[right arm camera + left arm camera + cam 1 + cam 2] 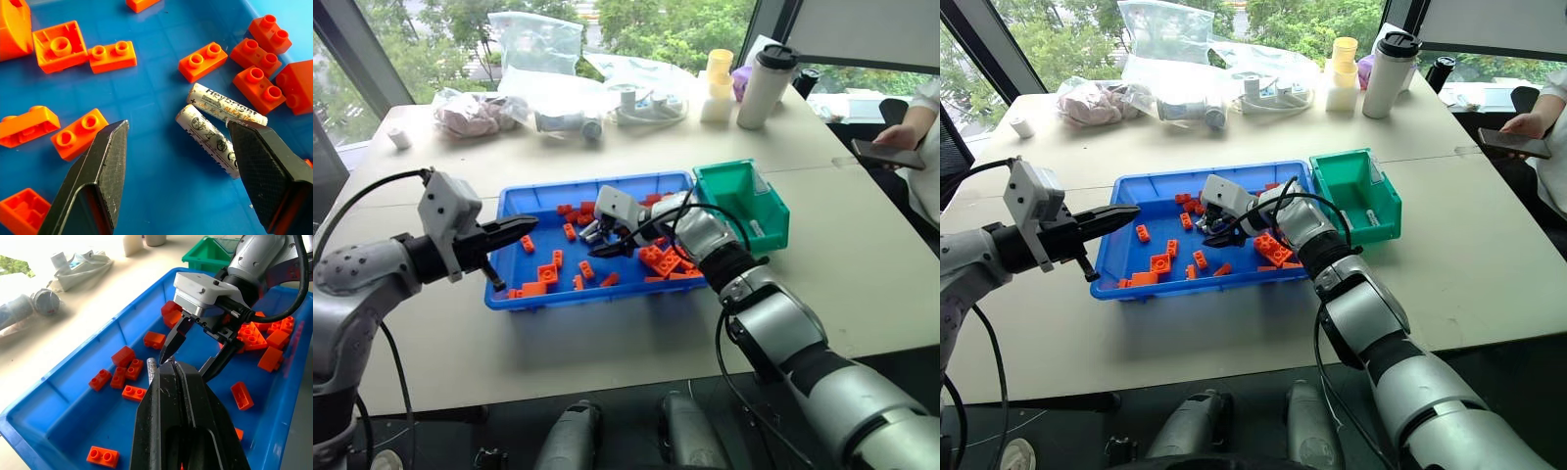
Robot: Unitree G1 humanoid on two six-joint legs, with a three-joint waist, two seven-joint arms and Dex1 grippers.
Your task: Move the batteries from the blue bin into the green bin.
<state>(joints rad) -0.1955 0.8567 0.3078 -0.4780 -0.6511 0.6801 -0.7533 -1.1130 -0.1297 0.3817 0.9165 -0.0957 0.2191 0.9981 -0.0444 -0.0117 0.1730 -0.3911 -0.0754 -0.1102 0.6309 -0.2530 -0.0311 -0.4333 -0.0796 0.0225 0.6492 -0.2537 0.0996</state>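
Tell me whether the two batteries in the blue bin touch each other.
Touching: the right wrist view shows one battery lying against the other battery near their ends, no blue floor between.

Beige table (862, 264) under blue bin (524, 201)

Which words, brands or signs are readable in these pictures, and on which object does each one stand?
"Heybright": brand on the upper battery in the blue bin.
"ALKA...": orange word on that same battery, rest unreadable.
Lower battery: small symbols, too small to read.
Orange bricks: no text.
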